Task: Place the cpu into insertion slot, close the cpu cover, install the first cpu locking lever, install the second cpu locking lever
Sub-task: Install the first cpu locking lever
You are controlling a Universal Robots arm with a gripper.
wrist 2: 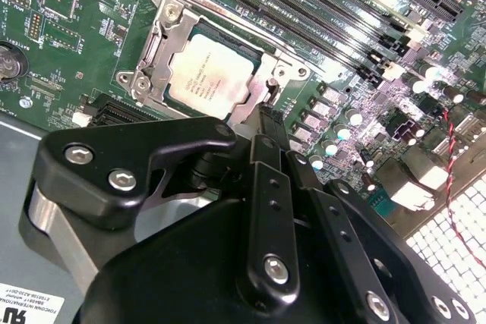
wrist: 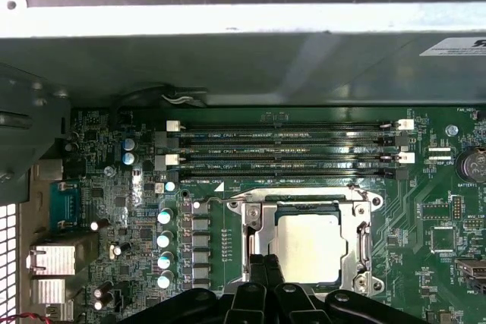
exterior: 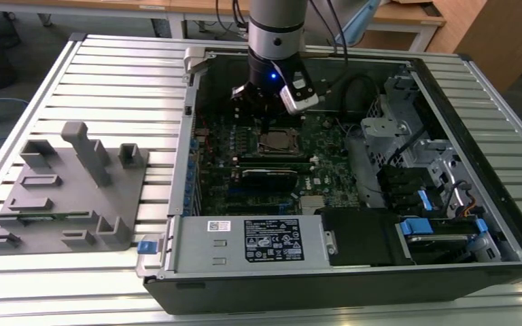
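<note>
Slats of pale metal make up the tabletop, and an open computer case lies flat across the half toward the exterior view's right, reaching almost from the near edge to the far edge. A grey moulded fixture sits near the tabletop's edge on the exterior view's left, close beside the case. The arm comes down over the case's far wall, a blue light glowing on its wrist. Inside the case a green motherboard covers the floor, with a long black card standing across its middle. Four long memory slots run side by side just beside the socket in the first wrist view. The slot lies on the board between the card and the case's far wall. The cover lies flat down on it, and the cpu sits in the slot, its silver top showing through the cover's cut-out. The hand hangs low at the socket's edge, its fingers drawn together with no gap showing; nothing is pinched there. A row of small capacitors stands near the socket.
</note>
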